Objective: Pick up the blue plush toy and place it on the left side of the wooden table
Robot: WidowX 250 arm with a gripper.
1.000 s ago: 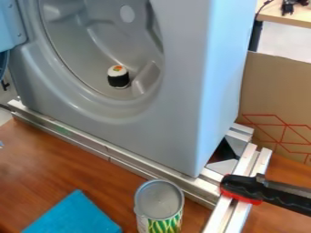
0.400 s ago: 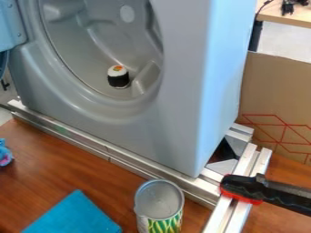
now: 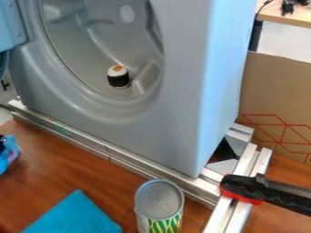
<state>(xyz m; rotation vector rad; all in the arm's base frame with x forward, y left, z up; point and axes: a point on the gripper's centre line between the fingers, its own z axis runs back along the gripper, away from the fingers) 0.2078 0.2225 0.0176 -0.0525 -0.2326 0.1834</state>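
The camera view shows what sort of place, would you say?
Probably a robotics lab or workshop: a grey washer-like shell stands on metal rails, a black and red clamp grips the rails at the right, and a toy-like sushi roll sits inside the drum.

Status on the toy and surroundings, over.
Blue-and-pink toy at left edge, hold unclear. Blue cloth, upright can on table. Sushi-like piece inside grey appliance.

Brown wooden table (image 3: 57, 175), blue cloth (image 3: 72, 216) lying flat, upright grey-topped can (image 3: 159, 199), silvery metal rails (image 3: 130, 166)
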